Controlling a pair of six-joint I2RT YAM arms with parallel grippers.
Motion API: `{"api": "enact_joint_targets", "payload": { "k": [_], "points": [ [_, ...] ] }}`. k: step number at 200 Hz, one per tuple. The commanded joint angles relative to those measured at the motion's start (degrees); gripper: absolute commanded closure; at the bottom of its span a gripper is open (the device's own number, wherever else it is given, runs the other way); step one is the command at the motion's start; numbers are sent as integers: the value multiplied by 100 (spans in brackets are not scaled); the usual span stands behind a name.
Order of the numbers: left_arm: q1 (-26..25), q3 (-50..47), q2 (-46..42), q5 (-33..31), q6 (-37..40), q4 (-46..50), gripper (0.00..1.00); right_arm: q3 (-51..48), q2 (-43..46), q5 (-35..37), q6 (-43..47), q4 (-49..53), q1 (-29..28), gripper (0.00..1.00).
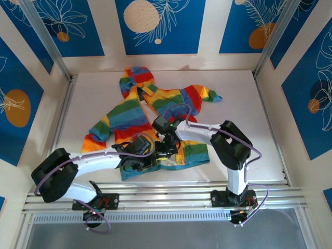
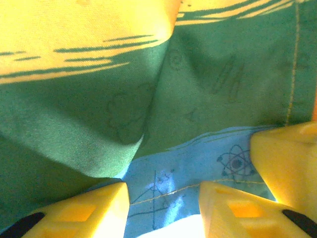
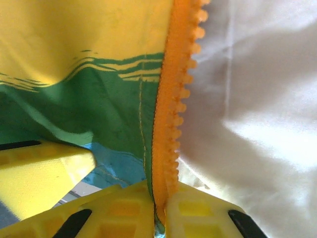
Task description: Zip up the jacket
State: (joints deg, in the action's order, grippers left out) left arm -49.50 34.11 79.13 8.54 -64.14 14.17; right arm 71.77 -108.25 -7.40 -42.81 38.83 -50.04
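The right gripper has its fingers pressed together on the orange zipper, pinching the tape at the 6 o'clock edge of the right wrist view. The teeth run up toward 12 o'clock, with white lining at 3 o'clock and yellow, green and blue stripes at 9 o'clock.

The left gripper is spread. Its two yellow fingers stand apart over the blue hem stripe, which shows between them; whether they touch the cloth I cannot tell. A further yellow finger sits at 3 o'clock in the left wrist view.

The top view gives the layout. The jacket lies on the white counter, hood toward 12 o'clock and hem toward 6 o'clock. Both grippers meet at the hem, just beside one another, the left at 9 o'clock of the right. The left arm reaches in low from 7 o'clock, its forearm nearly level. The right arm comes in from 5 o'clock, elbow raised, forearm angled toward 10 o'clock.
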Motion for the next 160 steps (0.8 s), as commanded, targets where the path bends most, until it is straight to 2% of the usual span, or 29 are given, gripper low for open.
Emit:
{"api": "enact_joint_targets", "payload": {
  "k": [1,51,86,125,160],
  "points": [
    [54,-5,-107,-58,130,419,57,214,145,98,78,358,-73,91],
    [208,207,-798,73,591,762,50,526,129,229,197,792,-76,88],
    [413,-268,-1127,342,289,123,52,635,-11,33,282,839,-70,81],
    [803,-814,-735,609,-93,-671,55,179,47,-812,141,-164,24,58],
    [1065,-1124,-446,825,-195,-1057,58,-147,-40,-1391,-102,-982,127,56]
  ]
}}
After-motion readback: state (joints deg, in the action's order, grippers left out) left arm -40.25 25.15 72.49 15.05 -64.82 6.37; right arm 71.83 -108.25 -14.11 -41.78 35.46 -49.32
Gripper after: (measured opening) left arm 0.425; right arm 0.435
